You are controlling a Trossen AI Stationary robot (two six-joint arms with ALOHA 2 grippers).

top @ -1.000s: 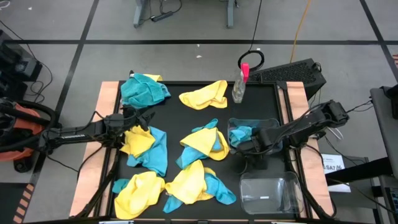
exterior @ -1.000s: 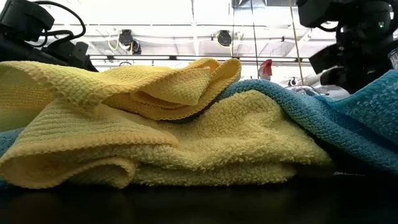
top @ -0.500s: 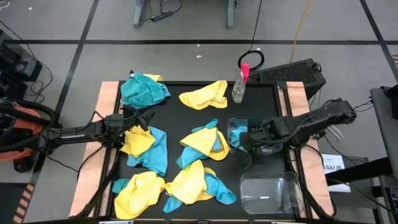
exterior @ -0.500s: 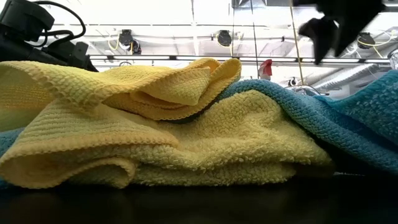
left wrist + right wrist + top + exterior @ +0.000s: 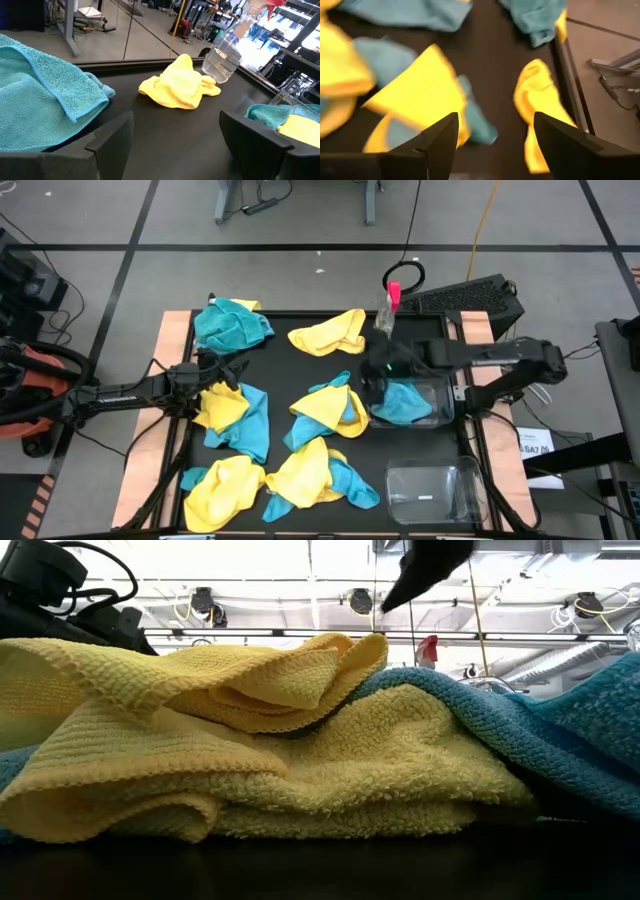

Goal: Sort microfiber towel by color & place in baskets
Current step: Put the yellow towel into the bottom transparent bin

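Right gripper [image 5: 378, 366] open, empty, above the far basket's [image 5: 445, 395] left edge; blue towel [image 5: 408, 401] lies inside it. Left gripper [image 5: 228, 368] open, empty, idle near the table's left side. Near basket [image 5: 432, 490] sits at front right.

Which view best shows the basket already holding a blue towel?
The high view: the basket shows whole, blue towel inside, right gripper at its edge. Left wrist view catches only a corner; the others miss it.

We spot a clear spray bottle [image 5: 384, 320] with a pink top near the table's [image 5: 400, 455] far edge, and a black keyboard [image 5: 470, 297] just beyond that edge.
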